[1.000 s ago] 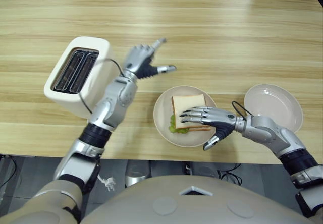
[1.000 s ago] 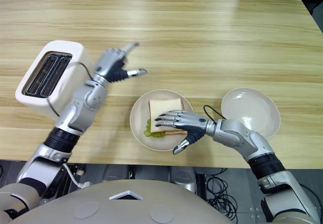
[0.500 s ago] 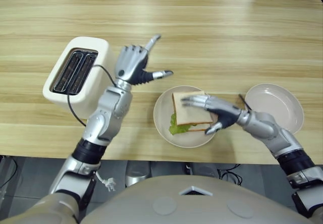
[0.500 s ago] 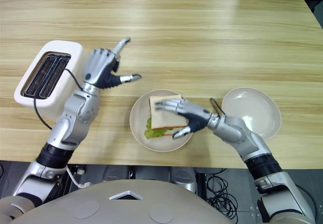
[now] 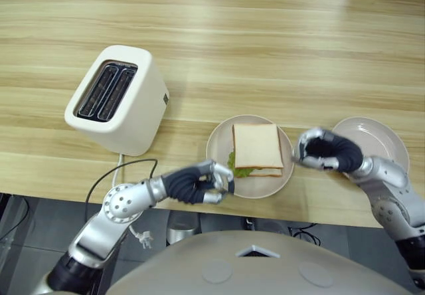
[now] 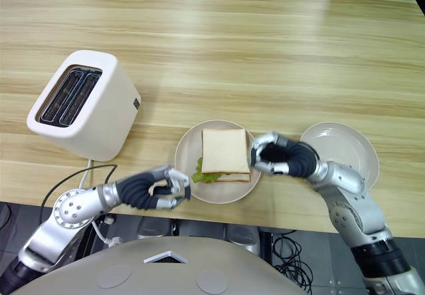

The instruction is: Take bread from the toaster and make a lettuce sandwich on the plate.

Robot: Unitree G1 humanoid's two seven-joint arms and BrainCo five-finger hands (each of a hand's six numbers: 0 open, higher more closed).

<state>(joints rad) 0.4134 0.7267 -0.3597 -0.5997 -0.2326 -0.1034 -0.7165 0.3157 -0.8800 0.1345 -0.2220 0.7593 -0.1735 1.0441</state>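
Sitting on the plate (image 5: 218, 145) near the front edge of the counter (image 5: 265, 56) is the lettuce sandwich (image 5: 257, 147), with the left robot hand (image 5: 206, 183) and right robot hand (image 5: 319, 152) both curled up empty, one on each side of it.

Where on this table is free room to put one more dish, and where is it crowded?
The wide far table behind the toaster is bare; so is the strip between toaster and sandwich plate. Crowded: the near edge, with left hand, right hand and empty plate.
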